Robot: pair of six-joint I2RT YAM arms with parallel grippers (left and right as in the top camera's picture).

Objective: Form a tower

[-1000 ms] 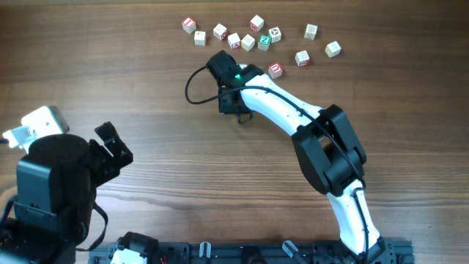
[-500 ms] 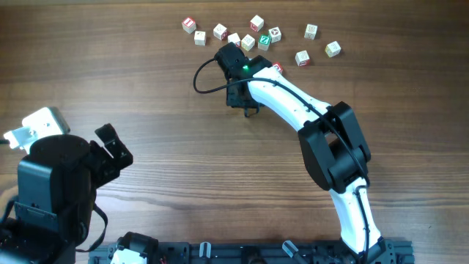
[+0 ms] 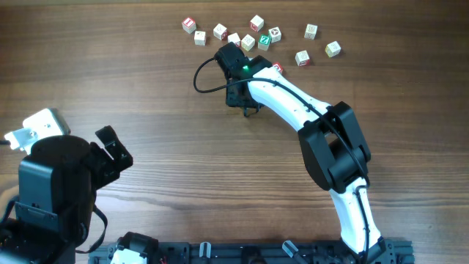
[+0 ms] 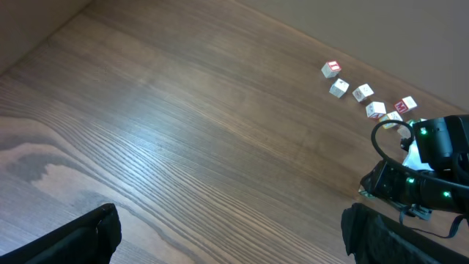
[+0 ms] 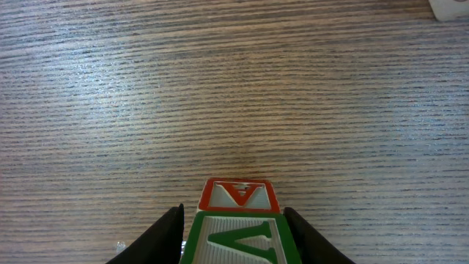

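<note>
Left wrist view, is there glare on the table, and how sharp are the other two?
Left wrist: a pale sheen washes the table, far loose blocks look soft. Right wrist: grain crisp, stacked blocks cropped at the bottom edge. Overhead: even light, sharp.

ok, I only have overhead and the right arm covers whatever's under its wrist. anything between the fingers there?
Observer: Yes. The right wrist view shows the tower between the right fingers, with a green-printed face nearest the lens and a red-printed one just beyond.
Operator: Clamped or loose?
Observer: Can't tell. The fingers sit close on both sides of the green face.
Operator: Anything crowding it?
Observer: Only tabletop directly ahead. One loose cube shows at the frame's top right corner.
</note>
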